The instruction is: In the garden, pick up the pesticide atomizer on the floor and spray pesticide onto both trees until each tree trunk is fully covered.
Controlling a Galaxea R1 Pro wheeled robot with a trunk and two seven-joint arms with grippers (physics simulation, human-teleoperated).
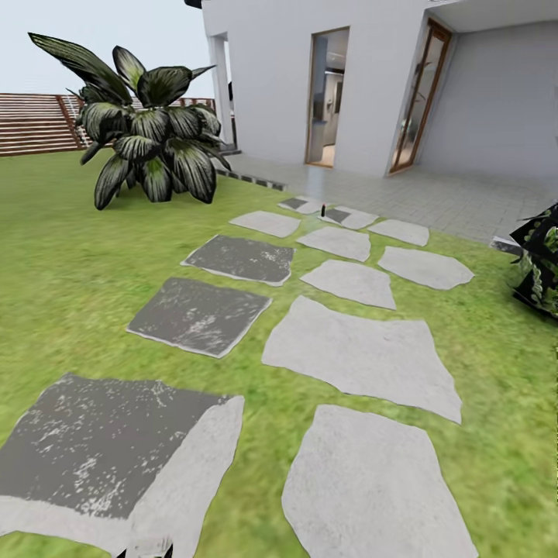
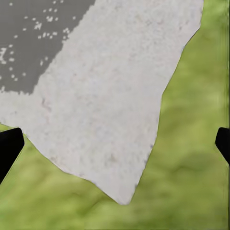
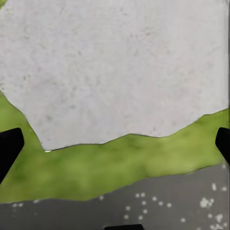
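Observation:
Far up the stepping-stone path, a small dark upright object (image 1: 322, 209) stands on a paving stone near the house; it looks like the pesticide atomizer. The trees and their trunks are out of view. My left gripper (image 2: 115, 143) hangs open over a pale paving stone (image 2: 105, 96) and grass, its black fingertips (image 2: 9, 143) far apart with nothing between them. My right gripper (image 3: 115, 143) is open as well, above a strip of grass between a pale stone (image 3: 115, 62) and a dark grey one (image 3: 158, 201).
Pale and dark grey paving stones (image 1: 360, 353) lead across the green lawn (image 1: 70, 263) to a tiled patio and a white house with open doorways (image 1: 327, 97). A broad-leaved dark plant (image 1: 151, 139) stands at the left before a brown slat fence (image 1: 31, 124). Dark foliage (image 1: 542, 260) juts in at the right.

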